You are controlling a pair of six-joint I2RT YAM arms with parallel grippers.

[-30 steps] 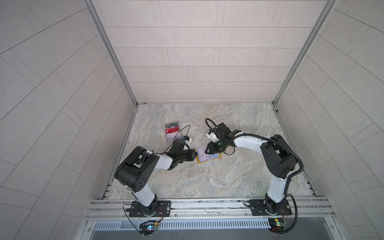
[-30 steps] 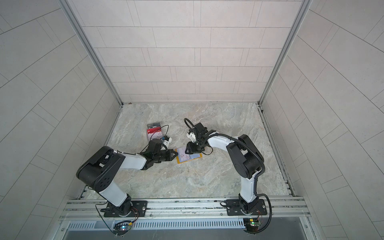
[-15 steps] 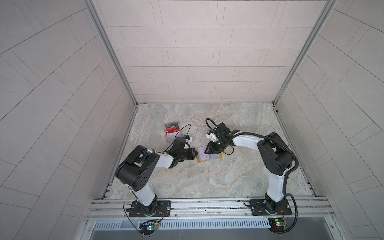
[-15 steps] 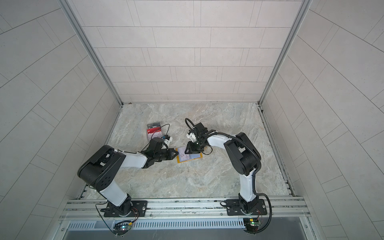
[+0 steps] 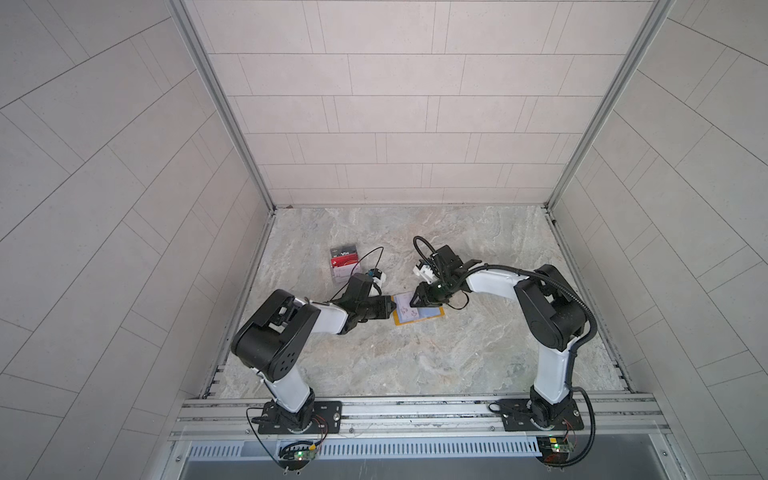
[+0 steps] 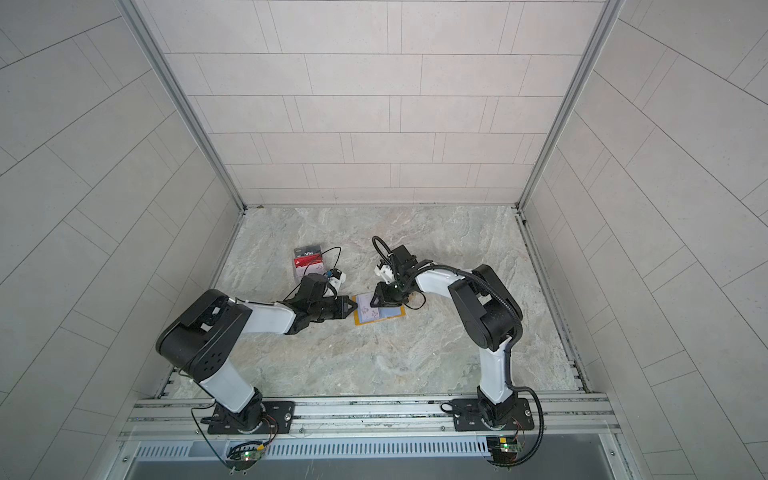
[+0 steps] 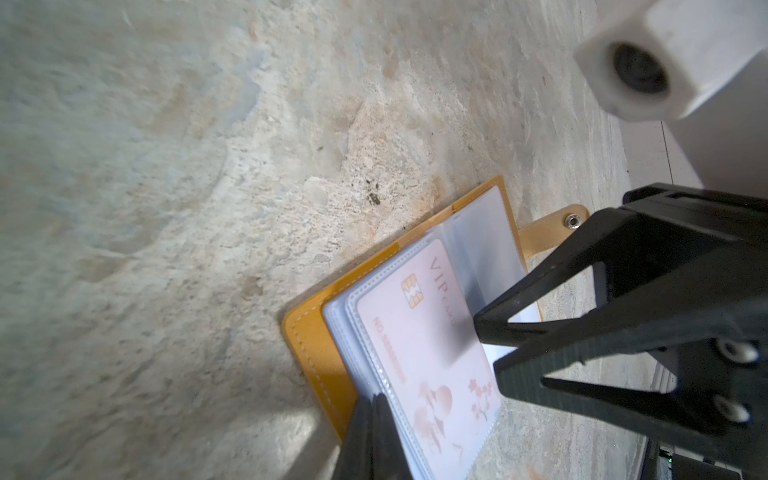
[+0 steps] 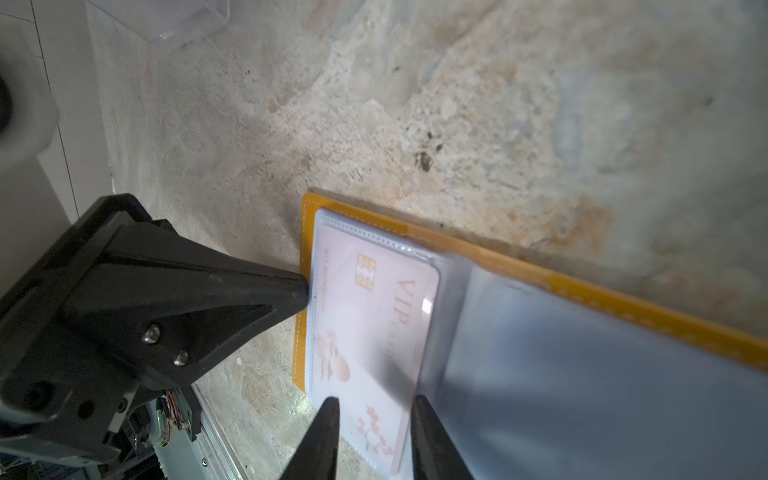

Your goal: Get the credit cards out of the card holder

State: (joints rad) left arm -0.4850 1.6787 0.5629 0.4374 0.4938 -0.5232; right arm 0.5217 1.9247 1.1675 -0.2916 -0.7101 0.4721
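- Lying open mid-frame in both top views, the mustard-yellow booklet-style card holder (image 5: 422,314) has a white, red-marked plastic card (image 8: 374,316) sleeved inside.
- Black left gripper (image 8: 300,291): shut, tip against the holder's edge.
- Black right gripper (image 8: 374,400): jaws partly apart, tips on that card, clamping nothing.

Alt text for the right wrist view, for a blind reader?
A mustard-yellow booklet card holder lies open on marbled stone, a pale VIP card with a gold chip in its clear sleeve. The right gripper stands open over the card's end; the shut left gripper sits at the holder's edge.
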